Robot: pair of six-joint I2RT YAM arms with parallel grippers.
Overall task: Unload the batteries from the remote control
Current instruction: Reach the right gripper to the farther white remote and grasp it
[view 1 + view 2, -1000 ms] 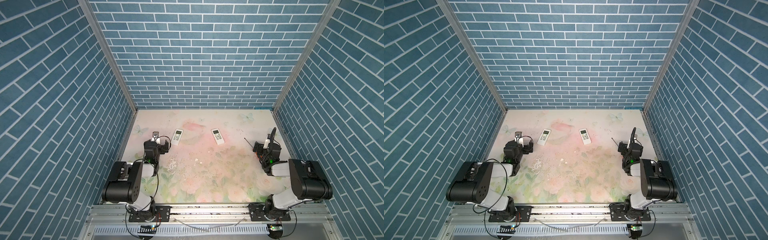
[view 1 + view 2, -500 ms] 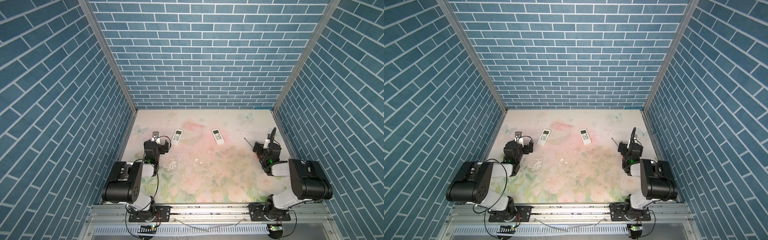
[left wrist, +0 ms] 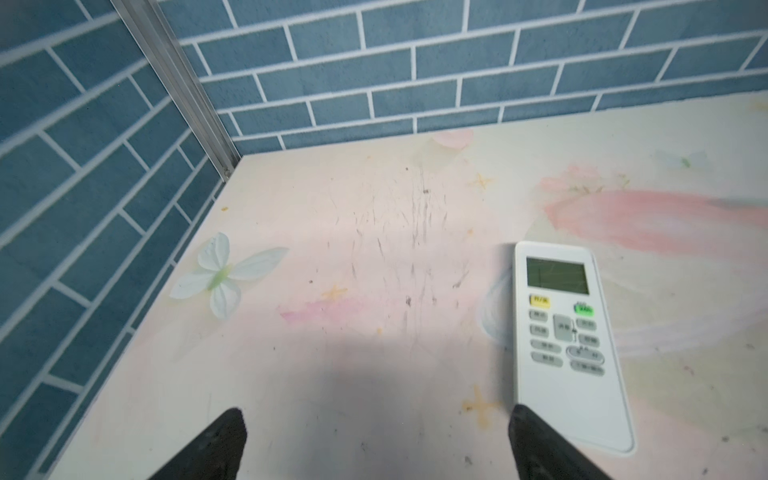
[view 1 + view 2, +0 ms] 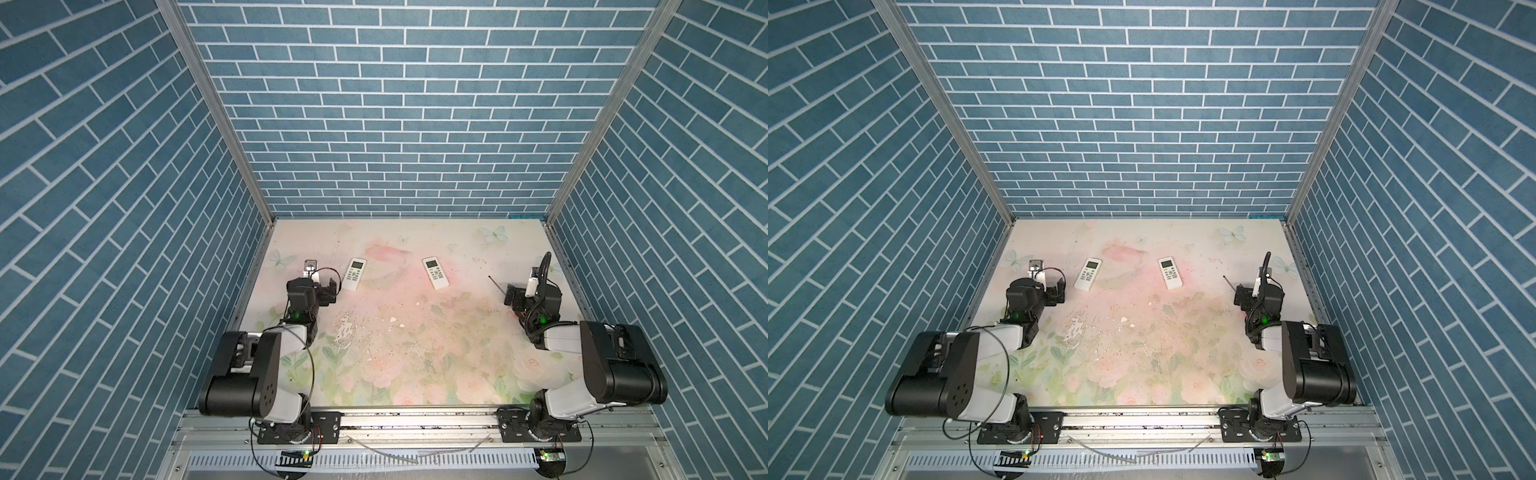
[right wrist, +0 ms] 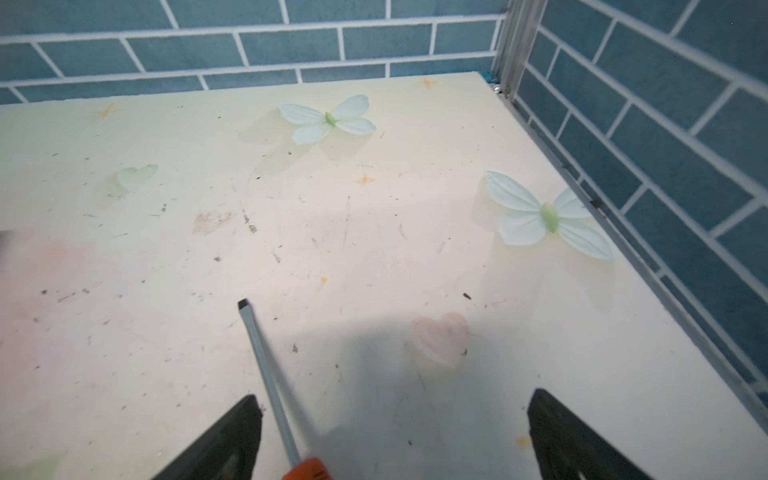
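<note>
Left gripper (image 3: 376, 411) spread wide, remote (image 3: 569, 345) alongside

Blue brick-patterned walls (image 4: 395, 124) with aluminium corner posts (image 4: 216, 112) enclose a scuffed, pale floral tabletop (image 4: 415, 345) printed with butterflies.

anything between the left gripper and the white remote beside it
Nothing visible. Only bare floral table lies between the open left gripper and the white rectangular plastic remote, which lies buttons up with its back hidden.
</note>
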